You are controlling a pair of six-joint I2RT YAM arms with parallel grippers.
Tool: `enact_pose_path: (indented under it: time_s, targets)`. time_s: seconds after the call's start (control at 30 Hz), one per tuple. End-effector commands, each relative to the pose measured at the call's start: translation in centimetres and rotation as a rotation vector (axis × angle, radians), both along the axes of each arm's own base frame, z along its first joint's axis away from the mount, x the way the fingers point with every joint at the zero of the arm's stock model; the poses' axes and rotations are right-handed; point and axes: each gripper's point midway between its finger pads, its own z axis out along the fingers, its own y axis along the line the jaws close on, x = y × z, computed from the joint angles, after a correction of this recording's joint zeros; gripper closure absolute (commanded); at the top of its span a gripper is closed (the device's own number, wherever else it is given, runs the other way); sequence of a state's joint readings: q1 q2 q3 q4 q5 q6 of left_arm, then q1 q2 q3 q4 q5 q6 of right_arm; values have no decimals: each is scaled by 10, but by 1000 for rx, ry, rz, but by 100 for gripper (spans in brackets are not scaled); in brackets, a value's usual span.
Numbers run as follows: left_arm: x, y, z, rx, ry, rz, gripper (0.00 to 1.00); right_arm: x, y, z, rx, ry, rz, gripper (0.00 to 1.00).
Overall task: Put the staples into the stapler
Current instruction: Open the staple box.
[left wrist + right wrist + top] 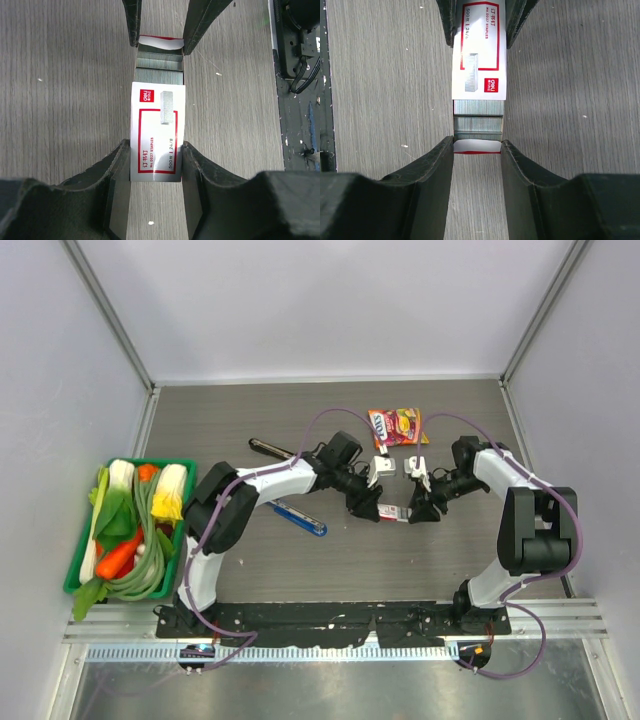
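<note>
Around the staple box (156, 130), which is held up above the counter (65, 100), both hands grip from opposite ends. The left hand (156, 155) is clamped on the white-and-red sleeve, a finger pressed against each side. The right hand (477, 150) is closed on the end of the inner tray that sticks out of the sleeve. Between the sleeve and that end the tray is part-way out, and the grey staples (159, 70) lie bared in packed rows. The stapler (270, 447) sits well apart from the box, off to its left and further back, with nothing touching it. I'd say the step in hand is opening the box. The next move calls for drawing the tray out further while the sleeve is held firm, then freeing one hand to pinch a single strip without scattering the rest
</note>
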State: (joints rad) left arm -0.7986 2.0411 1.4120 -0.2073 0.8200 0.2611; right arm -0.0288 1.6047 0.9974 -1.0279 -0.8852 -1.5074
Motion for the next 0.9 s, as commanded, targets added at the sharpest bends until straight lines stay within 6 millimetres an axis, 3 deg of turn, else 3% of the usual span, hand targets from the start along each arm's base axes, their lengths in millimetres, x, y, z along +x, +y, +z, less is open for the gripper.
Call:
enact_pose_path:
  time_s: [0.0, 0.53, 0.87]
  targets:
    - [0, -6, 10, -18, 12, -9, 64, 8, -6, -1, -12, -25, -22, 58]
    - [3, -2, 13, -9, 5, 1, 60, 9, -19, -5, -25, -34, -54, 58]
    - [9, 0, 14, 1, 5, 18, 51, 9, -21, -7, -40, -36, -54, 58]
